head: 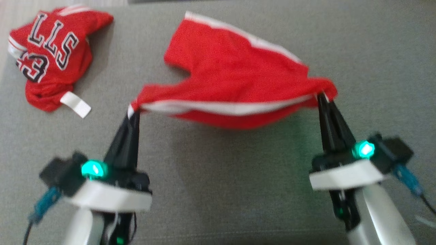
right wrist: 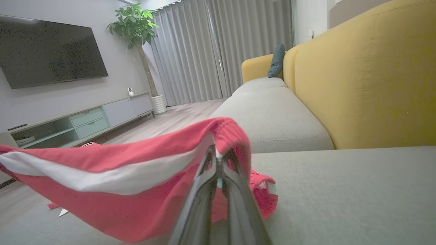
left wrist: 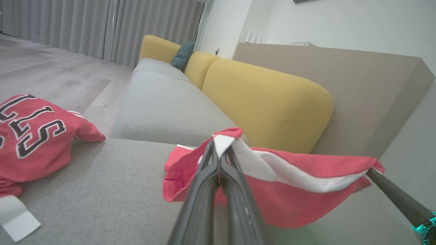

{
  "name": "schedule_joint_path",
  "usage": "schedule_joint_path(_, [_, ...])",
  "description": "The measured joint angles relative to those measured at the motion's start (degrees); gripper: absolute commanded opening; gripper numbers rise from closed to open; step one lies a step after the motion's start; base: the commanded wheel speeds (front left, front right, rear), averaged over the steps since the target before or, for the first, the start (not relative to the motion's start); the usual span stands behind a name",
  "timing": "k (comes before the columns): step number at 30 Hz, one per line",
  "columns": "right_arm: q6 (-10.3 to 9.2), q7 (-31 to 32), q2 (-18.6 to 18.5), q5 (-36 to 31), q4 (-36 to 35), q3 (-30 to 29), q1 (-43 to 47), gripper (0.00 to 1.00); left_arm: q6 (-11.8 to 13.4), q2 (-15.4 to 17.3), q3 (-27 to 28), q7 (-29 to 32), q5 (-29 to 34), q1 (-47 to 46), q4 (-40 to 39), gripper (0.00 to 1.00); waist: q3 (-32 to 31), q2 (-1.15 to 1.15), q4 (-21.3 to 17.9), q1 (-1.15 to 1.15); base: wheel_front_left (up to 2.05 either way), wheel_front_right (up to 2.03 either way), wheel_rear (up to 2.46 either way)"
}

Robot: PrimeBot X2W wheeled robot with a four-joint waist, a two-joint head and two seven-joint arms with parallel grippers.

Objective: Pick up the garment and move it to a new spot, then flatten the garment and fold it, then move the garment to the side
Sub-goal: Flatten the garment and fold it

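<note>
The garment is a pair of red shorts with white stripes, stretched between my two grippers above the grey cushion. My left gripper is shut on its near left corner, where a white stripe ends. My right gripper is shut on its near right corner. The far part of the garment hangs down toward the cushion. In the left wrist view the garment spans from my left gripper to the right gripper's finger. In the right wrist view my right gripper pinches the garment.
A crumpled red jersey with black-and-white lettering and a white tag lies at the far left of the cushion. A yellow sofa backrest and a long grey seat stand behind. Wooden floor lies to the left.
</note>
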Motion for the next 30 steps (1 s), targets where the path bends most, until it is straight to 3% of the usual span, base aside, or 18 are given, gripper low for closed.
schedule_joint_path(11, [0.00, 1.12, -2.79, -1.30, -11.25, -2.98, 16.55, 0.00, -0.16, 0.18, -2.44, 0.00, 1.63, 14.08, -11.62, 0.00, -4.98, 0.00, -1.70, 0.00, 0.00, 0.00, 0.00])
schedule_joint_path(18, [0.00, 3.43, -3.05, -0.38, -10.93, -1.54, 18.12, 0.00, -0.14, 0.27, -3.33, 0.10, 0.70, 16.53, -9.29, 0.00, -3.77, 0.00, -2.98, 0.00, 0.00, 0.00, 0.00])
schedule_joint_path(24, [0.00, 3.26, -2.91, 1.00, -4.75, 0.68, 15.23, 0.00, -0.14, 1.72, -3.22, 0.96, -0.70, 10.09, -1.31, 0.00, -1.08, 0.00, -4.05, 0.00, 0.00, 0.00, 0.00])
schedule_joint_path(30, [0.00, 1.96, -1.78, 1.24, 0.49, 1.45, 5.22, 0.00, -0.16, 6.05, -3.76, 3.32, -0.78, -7.00, 7.86, 0.00, 3.82, 0.00, -5.51, 0.00, 0.00, 0.00, 0.00])
